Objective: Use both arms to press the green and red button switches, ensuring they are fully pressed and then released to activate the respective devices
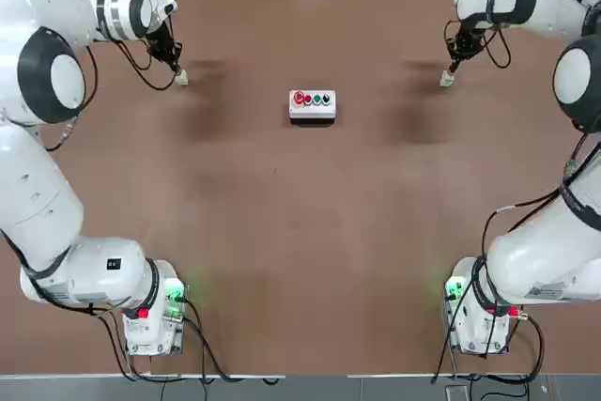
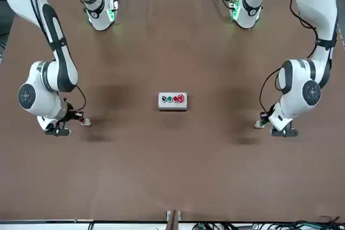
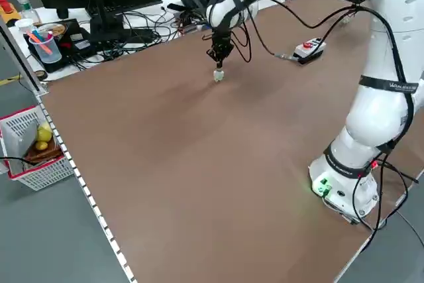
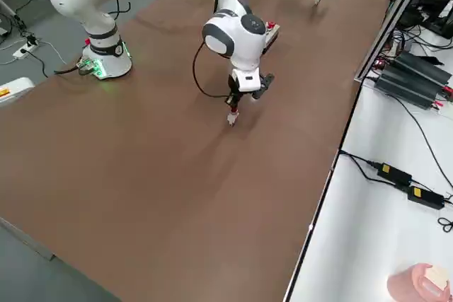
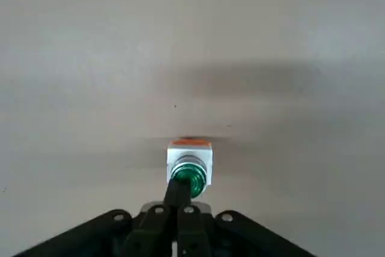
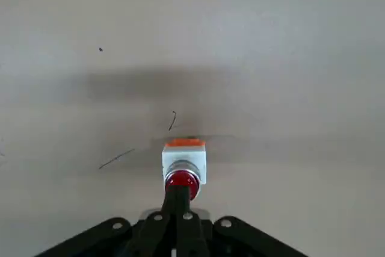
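Note:
The green button switch [image 5: 190,173], a small whitish stub with a green cap, stands on the brown table at the far left [image 1: 181,77]. My left gripper [image 5: 178,192] is shut, and its joined fingertips sit on the green cap. The red button switch [image 6: 182,176] is a matching stub at the far right [image 1: 447,79]. My right gripper [image 6: 177,194] is shut too, with its tip against the red cap. The front view shows the red stub [image 2: 86,123] and the green stub [image 2: 260,124] under the bent wrists.
A white box [image 1: 312,105] with a row of red and green buttons lies at the table's far middle, between the arms. Cables and monitors crowd the desk beyond the far edge [image 3: 119,24]. A basket [image 3: 33,150] stands beside the table.

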